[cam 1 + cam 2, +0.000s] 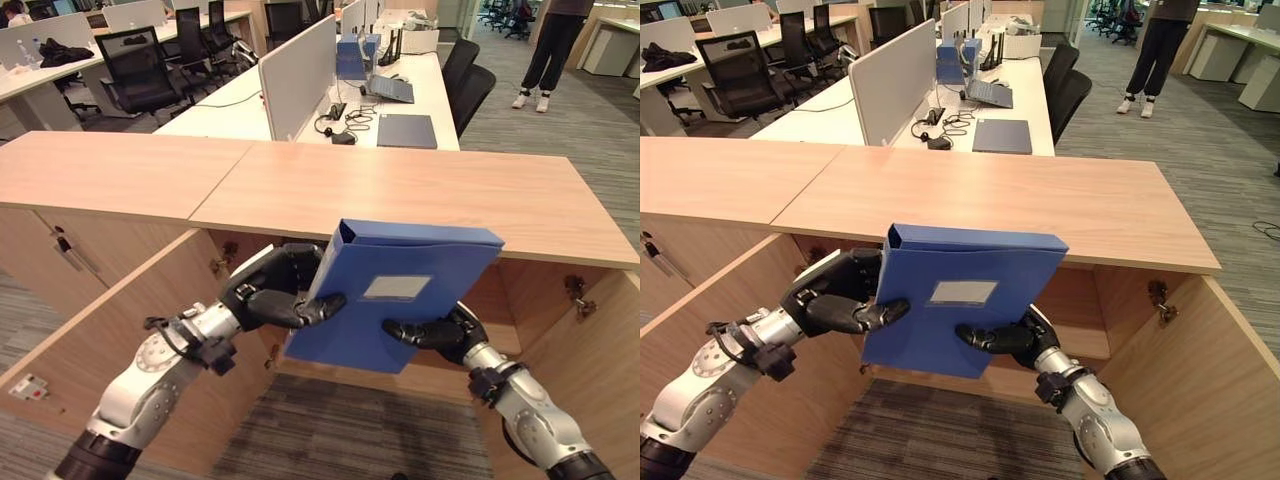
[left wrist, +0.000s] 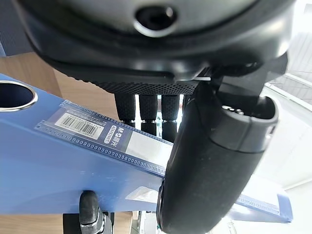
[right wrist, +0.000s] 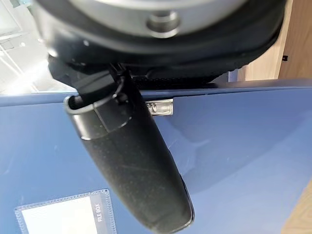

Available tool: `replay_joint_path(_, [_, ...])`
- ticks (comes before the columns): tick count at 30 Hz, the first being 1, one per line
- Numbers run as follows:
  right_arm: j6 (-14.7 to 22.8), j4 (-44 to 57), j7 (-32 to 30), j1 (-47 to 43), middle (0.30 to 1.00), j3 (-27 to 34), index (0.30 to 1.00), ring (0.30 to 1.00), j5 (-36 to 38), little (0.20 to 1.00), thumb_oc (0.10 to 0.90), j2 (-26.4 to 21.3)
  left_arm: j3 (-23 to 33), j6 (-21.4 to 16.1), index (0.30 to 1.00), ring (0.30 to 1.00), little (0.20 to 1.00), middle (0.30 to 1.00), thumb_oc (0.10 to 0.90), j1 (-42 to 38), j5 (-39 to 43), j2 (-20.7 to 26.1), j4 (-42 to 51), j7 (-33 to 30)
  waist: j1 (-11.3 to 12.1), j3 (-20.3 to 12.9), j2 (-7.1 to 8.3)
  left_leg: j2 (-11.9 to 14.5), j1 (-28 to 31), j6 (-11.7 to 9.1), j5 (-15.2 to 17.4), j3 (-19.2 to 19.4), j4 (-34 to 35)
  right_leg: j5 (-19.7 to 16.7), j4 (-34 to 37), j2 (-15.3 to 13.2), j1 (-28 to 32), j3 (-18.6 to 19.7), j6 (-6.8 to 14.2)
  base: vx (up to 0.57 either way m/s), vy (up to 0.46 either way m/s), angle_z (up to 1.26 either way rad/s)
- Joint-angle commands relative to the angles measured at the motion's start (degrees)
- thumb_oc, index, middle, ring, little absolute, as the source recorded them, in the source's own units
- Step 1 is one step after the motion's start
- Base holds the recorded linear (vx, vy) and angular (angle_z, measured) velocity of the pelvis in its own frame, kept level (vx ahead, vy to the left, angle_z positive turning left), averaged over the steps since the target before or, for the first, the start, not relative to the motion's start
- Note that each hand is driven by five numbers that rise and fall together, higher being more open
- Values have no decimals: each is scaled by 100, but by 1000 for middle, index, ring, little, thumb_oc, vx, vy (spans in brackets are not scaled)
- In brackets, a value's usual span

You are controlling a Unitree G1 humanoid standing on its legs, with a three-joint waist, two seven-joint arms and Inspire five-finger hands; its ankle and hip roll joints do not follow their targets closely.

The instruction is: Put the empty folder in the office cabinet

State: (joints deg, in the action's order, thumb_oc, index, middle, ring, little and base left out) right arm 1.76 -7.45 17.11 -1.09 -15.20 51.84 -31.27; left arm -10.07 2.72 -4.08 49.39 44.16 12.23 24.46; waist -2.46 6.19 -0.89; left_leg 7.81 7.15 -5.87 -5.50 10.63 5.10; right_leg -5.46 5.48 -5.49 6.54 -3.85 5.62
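The left robot hand grips the blue folder by its left edge, thumb laid across the front cover and fingers curled round the spine side, while the right robot hand is still open round the lower right corner, thumb over the cover and fingers behind it. The folder is held upright and slightly tilted in front of the open office cabinet, its top edge level with the cabinet's wooden top, its lower part before the opening. The cabinet doors stand swung wide on either side. Beyond the cabinet a white desk carries a laptop and a dark notebook. A person stands far off.
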Motion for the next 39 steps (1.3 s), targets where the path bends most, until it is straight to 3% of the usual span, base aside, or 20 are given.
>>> replay_joint_path(1, [728, 287, -20, -1477, 900, 200, 900, 900, 284, 900, 800, 377, -699, -294, 300, 300, 300, 300, 400, -932, 1103, -235, 828, 686, 55, -164, 96, -194, 433, -45, 625, -69, -10, 940, -124, -40, 375, -97, 310, 0, 0, 0])
replay_joint_path(5, [726, 586, 95, -1443, 900, 121, 900, 900, 351, 900, 800, 456, -680, -310, 300, 300, 300, 300, 400, -916, 1105, -372, 774, 667, 46, -161, 92, -206, 439, -35, 632, -93, -10, 948, -141, -45, 378, -77, 305, 0, 0, 0])
replay_joint_path(6, [743, 684, 149, -1459, 300, 37, 300, 300, 379, 300, 400, 505, -669, -354, 300, 300, 300, 300, 400, -907, 1100, -439, 751, 638, 47, -157, 91, -205, 448, -35, 637, -94, -10, 946, -148, -48, 381, -72, 296, 0, 0, 0])
replay_joint_path(21, [565, 1447, 470, -1206, 300, -234, 300, 300, 483, 300, 400, 640, -481, -426, 300, 300, 300, 300, 400, -760, 1048, -870, 578, 535, 9, -169, 95, -209, 494, -20, 656, -106, -10, 993, -219, -28, 374, -16, 264, 0, 0, 0])
replay_joint_path(23, [487, 1555, 556, -1129, 300, -278, 300, 300, 454, 300, 400, 585, -411, -458, 460, 460, 460, 460, 507, -687, 989, -938, 535, 511, 3, -170, 104, -202, 497, -20, 663, -96, -10, 1005, -228, -25, 366, -16, 261, 0, 0, 0])
replay_joint_path(24, [449, 1573, 592, -1104, 300, -312, 300, 300, 406, 300, 400, 513, -391, -496, 900, 900, 900, 900, 800, -673, 951, -961, 485, 472, 2, -168, 106, -202, 499, -21, 665, -93, -10, 1008, -239, -24, 363, -14, 259, 0, 0, 0])
replay_joint_path(29, [220, 1551, 588, -831, 300, -223, 300, 300, -102, 300, 400, 246, -67, -804, 900, 900, 900, 900, 800, -409, 384, -1250, 281, 34, 14, -160, 141, -193, 494, -24, 669, -85, -10, 1017, -234, -22, 354, -17, 250, 0, 0, 0])
replay_joint_path(33, [123, 1386, 472, -407, 300, 113, 300, 300, -142, 300, 400, 339, 252, -993, 900, 900, 900, 900, 800, -92, -612, -1458, -280, -508, 10, -134, 160, -181, 417, -28, 605, -78, -10, 962, -254, -19, 265, -23, 236, 13, -1, 0])
replay_joint_path(39, [127, 1139, 334, -80, 300, 402, 300, 300, -94, 300, 400, 539, 433, -948, 900, 900, 900, 900, 800, 277, -1623, -1550, -1201, -825, -1, -111, 153, -165, 427, -44, 670, -37, -10, 991, -233, -28, 263, -12, 248, 13, -4, 0])
